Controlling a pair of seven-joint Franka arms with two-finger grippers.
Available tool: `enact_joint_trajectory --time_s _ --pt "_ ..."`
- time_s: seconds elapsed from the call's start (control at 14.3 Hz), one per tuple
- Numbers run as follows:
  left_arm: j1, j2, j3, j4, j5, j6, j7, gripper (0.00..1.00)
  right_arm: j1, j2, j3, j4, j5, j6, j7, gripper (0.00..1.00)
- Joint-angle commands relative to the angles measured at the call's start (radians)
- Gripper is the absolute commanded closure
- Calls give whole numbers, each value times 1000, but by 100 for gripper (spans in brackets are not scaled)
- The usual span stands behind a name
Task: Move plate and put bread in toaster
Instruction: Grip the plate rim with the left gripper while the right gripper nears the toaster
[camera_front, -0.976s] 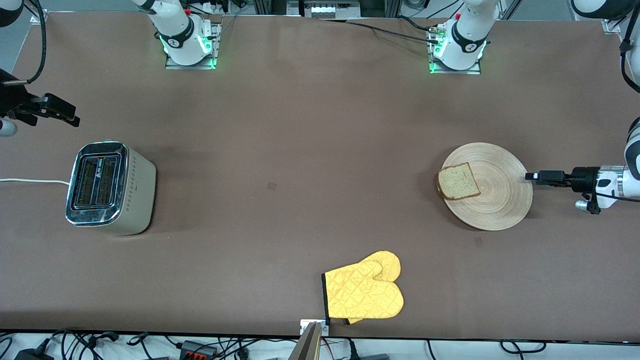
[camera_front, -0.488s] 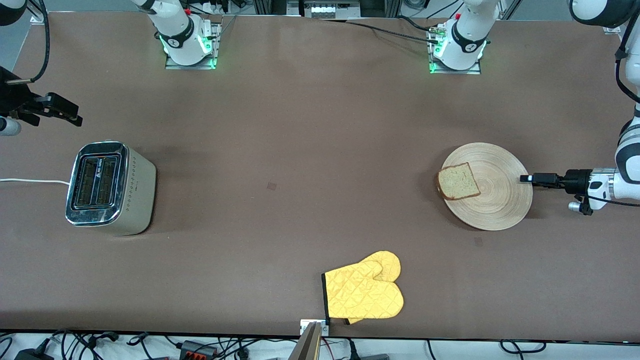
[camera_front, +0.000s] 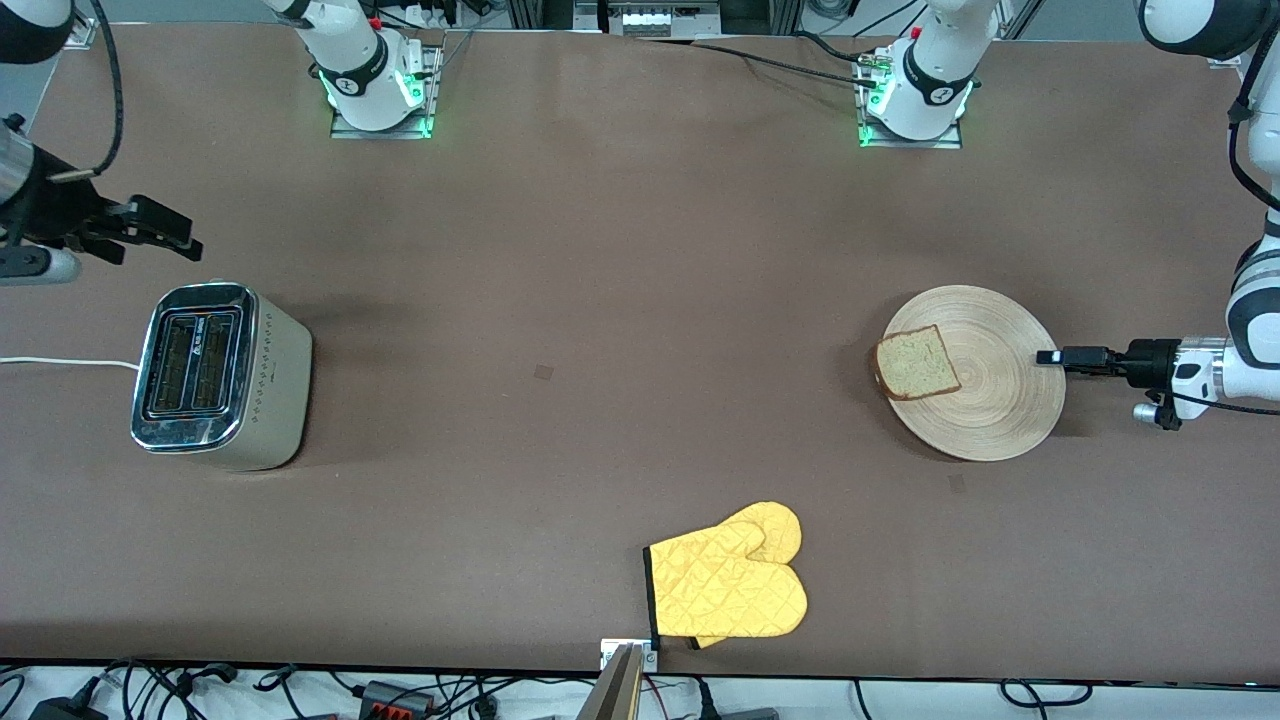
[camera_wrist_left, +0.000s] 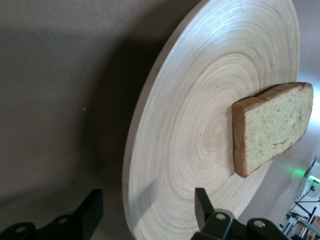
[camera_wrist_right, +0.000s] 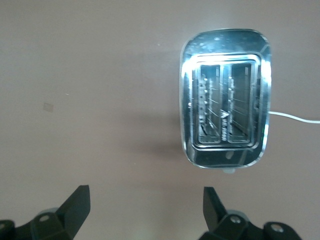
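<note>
The light-wood plate (camera_front: 1000, 405) lies toward the left arm's end of the table. The bread (camera_front: 917, 363) rests on the part of it that faces the table's middle. My left gripper (camera_front: 1048, 357) slants down at the plate's outer rim. In the left wrist view the plate (camera_wrist_left: 190, 140) has its rim between the two fingers (camera_wrist_left: 92, 210), with a gap on each side, so the left gripper (camera_wrist_left: 147, 200) is open; the bread (camera_wrist_left: 272, 125) shows past it. The silver toaster (camera_front: 215, 375) stands toward the right arm's end. My right gripper (camera_front: 180, 232) hovers open beside it, and the right wrist view shows the toaster (camera_wrist_right: 227, 97) and its two slots from above.
A yellow oven mitt (camera_front: 730, 585) lies close to the table's front edge, near the middle. The toaster's white cord (camera_front: 60, 362) runs off toward the right arm's end of the table.
My left gripper sank until its tips stand astride the plate's rim, and its jaws have narrowed. My right gripper drifted toward the table's middle, near the toaster.
</note>
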Motion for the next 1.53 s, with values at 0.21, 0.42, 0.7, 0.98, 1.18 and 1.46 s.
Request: enact_joint_trajectory --time_s 0.21,0.42,0.7,0.98,1.18,1.46 --pt "20 18 -7 19 -19 -7 23 48 102 50 -1 -4 19 62 6 0" --pt "20 18 -7 19 -19 -8 23 66 107 52 -1 -4 28 66 6 0" --pt "20 15 -9 22 -18 -10 21 82 102 49 -6 -1 28 72 6 0" --pt "20 15 -14 22 -19 -13 21 96 110 54 -3 -1 28 106 20 0" --pt "20 13 -18 22 -33 -19 20 99 102 52 -4 -5 28 104 18 0" --pt "17 12 -20 26 -107 -62 15 99 101 46 -7 -4 27 102 20 0"
